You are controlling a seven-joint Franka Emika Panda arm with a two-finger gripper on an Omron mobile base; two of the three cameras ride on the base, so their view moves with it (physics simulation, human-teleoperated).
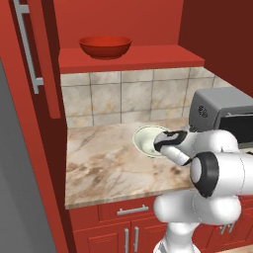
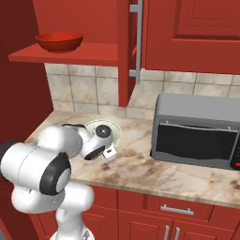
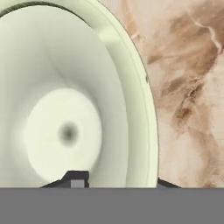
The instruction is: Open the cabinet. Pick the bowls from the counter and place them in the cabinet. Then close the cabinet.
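Note:
The smaller pale bowl (image 1: 146,139) (image 2: 115,129) (image 3: 65,109) sits upright on the marble counter (image 1: 99,165) (image 2: 154,173). My gripper (image 1: 159,144) (image 3: 120,181) reaches down onto its right rim. One fingertip (image 3: 75,179) is inside the bowl and the other is outside, with the rim between them but not pinched. Both doors of the cabinet (image 1: 133,58) (image 2: 70,54) stand open. The red bowl (image 1: 105,46) (image 2: 59,41) rests on its red shelf, up and to the left of the gripper.
A grey microwave (image 1: 222,111) (image 2: 197,131) stands on the counter to the right of the pale bowl. One open cabinet door (image 1: 29,54) hangs at the left, and the other door's edge (image 2: 127,51) juts out above the counter. Red base cabinets (image 1: 128,227) run below.

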